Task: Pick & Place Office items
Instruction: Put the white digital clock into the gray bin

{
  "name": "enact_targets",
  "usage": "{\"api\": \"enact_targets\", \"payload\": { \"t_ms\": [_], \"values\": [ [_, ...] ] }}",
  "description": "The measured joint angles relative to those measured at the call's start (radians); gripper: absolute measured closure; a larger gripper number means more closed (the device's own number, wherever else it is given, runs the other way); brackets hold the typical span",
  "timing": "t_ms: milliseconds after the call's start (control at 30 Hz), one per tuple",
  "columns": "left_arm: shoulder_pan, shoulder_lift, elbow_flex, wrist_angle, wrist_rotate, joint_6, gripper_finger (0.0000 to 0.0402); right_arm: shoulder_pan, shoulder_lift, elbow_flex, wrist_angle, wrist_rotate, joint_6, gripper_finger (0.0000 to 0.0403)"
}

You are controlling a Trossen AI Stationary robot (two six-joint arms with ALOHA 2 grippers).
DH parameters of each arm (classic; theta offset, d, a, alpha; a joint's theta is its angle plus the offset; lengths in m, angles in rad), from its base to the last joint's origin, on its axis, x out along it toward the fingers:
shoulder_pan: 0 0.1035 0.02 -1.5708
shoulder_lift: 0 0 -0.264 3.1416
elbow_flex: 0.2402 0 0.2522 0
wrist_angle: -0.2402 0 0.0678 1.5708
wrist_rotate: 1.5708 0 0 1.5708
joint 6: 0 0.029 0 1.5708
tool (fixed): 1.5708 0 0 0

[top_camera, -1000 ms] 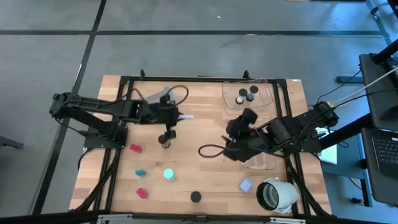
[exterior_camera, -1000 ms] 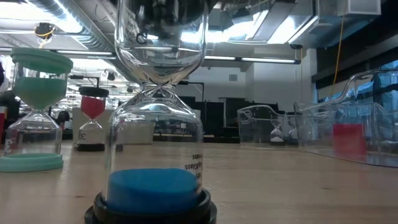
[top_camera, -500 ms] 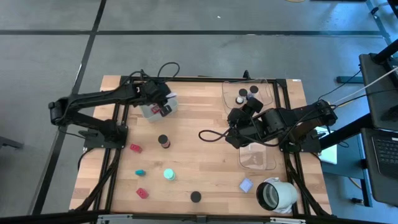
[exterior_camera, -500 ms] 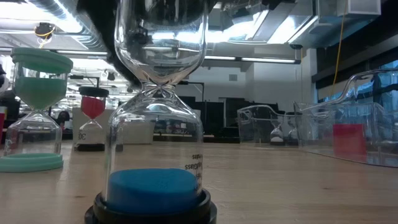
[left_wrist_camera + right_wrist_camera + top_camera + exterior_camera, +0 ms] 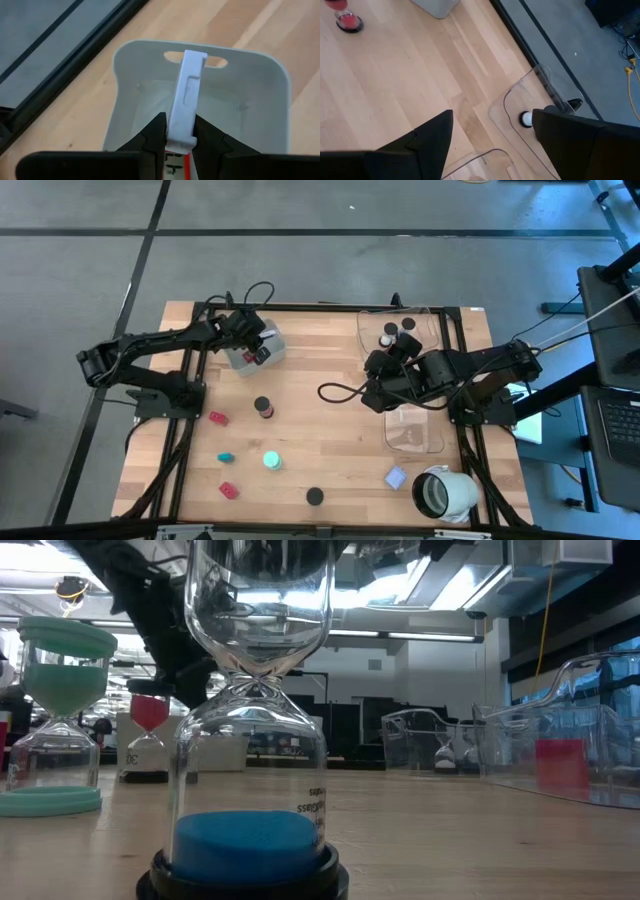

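Note:
My left gripper point(image 5: 180, 132) is shut on a white flat piece point(image 5: 186, 95) with a red part near the fingers, over the grey tray point(image 5: 245, 355) at the table's far left. My right gripper point(image 5: 492, 132) is open above bare wood beside the far clear tray point(image 5: 400, 335), which holds black caps. On the table stand a black hourglass point(image 5: 263, 407) and a teal one point(image 5: 271, 461). Red pieces point(image 5: 217, 418), a teal bit point(image 5: 226, 457), a black cap point(image 5: 315, 496) and a lavender cube point(image 5: 396, 477) lie around them. My left gripper pinches the white flat piece at its near end point(image 5: 181, 131), between the two fingertips point(image 5: 156, 132). The fingers come from above and lie along the piece, whose free end point(image 5: 195, 54) sticks out sideways over the grey tray. It does not touch the tray's floor.
A second clear tray point(image 5: 415, 430) lies near the right arm, and the big white hollow cylinder point(image 5: 440, 492) is at the near right corner. A black cable loops over the table's middle point(image 5: 330, 392). In the low view a blue-sand hourglass point(image 5: 255, 740) stands close in front.
My left gripper has come down from beside the black hourglass and swung toward the far left edge, over the grey tray, carrying the white piece. The hourglass stays where it was. My right gripper has drawn back toward the far edge, nearer the far clear tray.

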State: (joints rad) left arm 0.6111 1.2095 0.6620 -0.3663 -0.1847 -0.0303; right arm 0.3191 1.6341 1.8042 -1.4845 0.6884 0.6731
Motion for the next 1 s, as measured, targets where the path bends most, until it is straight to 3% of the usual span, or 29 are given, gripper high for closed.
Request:
{"api": "enact_targets", "payload": {
  "t_ms": [367,1000],
  "values": [
    [0.022,0.0,-0.001,-0.044,0.092,0.002,0.0334,0.0,0.0,0.0,0.003,0.0,0.0,0.0127],
    [0.022,0.001,-0.001,-0.219,0.093,-0.06,0.0334,0.003,0.0,0.0,0.004,0.001,0.024,0.0127]
  ]
}}
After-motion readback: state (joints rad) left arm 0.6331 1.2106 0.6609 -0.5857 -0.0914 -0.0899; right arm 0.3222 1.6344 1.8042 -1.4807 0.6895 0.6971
